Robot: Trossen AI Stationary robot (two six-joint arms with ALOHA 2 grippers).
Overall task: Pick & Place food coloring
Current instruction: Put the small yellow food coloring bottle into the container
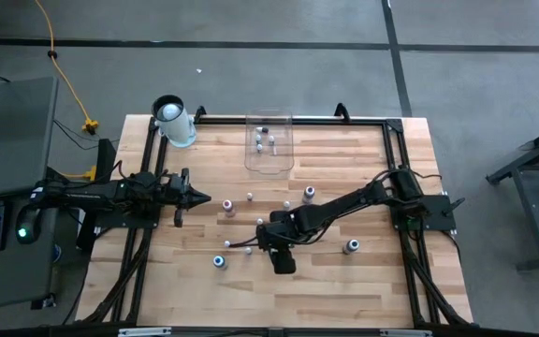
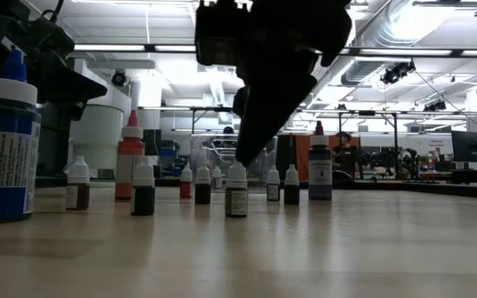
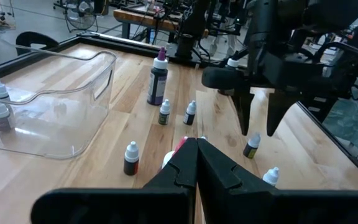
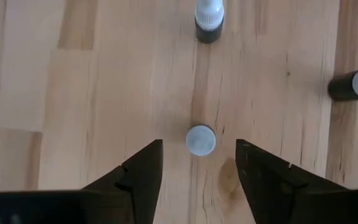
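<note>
With the right hand (image 4: 199, 163) held open directly above a small upright food coloring bottle (image 4: 201, 139) standing mid-surface, its white cap centred in the gap, a straight descent and square closure on the body are judged best, lest it be tipped.

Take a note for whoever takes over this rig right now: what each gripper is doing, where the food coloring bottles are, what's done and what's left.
Right gripper: open, pointing down over mid-table, a small white-capped bottle upright between its fingers, not yet gripped.
Left gripper: shut, empty, waiting over the table's left side.
Done: about three bottles sit in the clear bin at the table's far edge.
Left: the rest stand scattered on the wood, among them a taller purple bottle and small ones near the right arm. A larger white cylinder stands at the far left corner.
</note>
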